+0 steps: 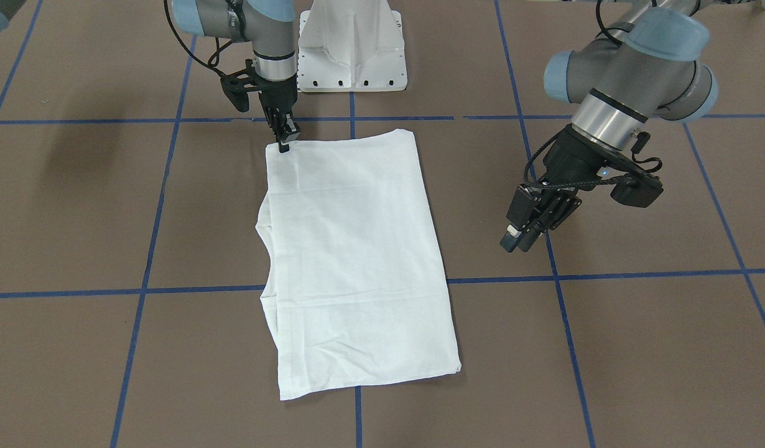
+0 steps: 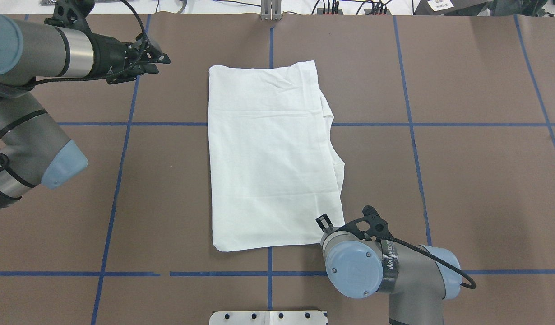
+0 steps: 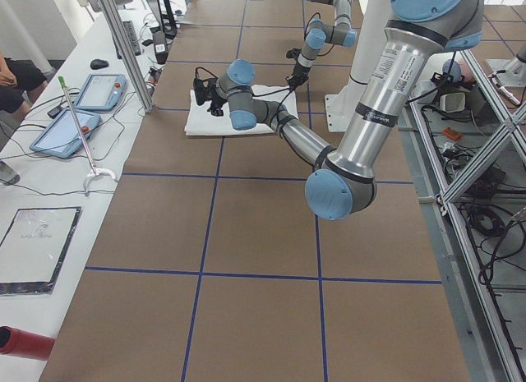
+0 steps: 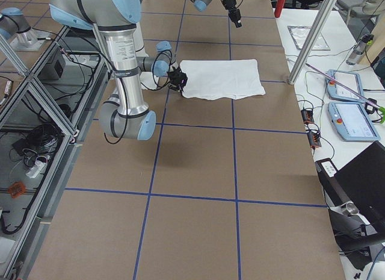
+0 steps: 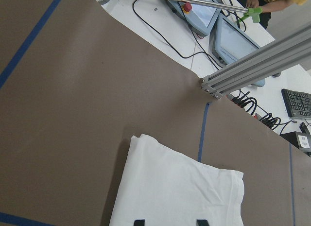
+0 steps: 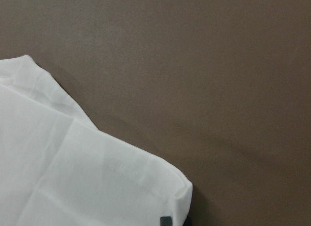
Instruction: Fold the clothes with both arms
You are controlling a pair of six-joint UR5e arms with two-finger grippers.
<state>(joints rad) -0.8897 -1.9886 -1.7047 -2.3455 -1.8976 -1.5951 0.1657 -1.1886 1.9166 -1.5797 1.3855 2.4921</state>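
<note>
The white shirt lies folded into a tall rectangle on the brown table, with sleeve layers bulging out along one long edge. No text, collar or tag shows. My right gripper points down at the shirt's corner nearest the robot base. In the right wrist view, the right gripper has its jaws close together on that corner. My left gripper hangs open and empty above bare table, well off the shirt's other long side. In the left wrist view, the left gripper has its tips apart above the shirt.
The white pedestal base stands just behind the shirt's near end. Blue tape lines grid the table. Tablets and cables lie on a side bench by an aluminium post. Brown table surface surrounds the shirt.
</note>
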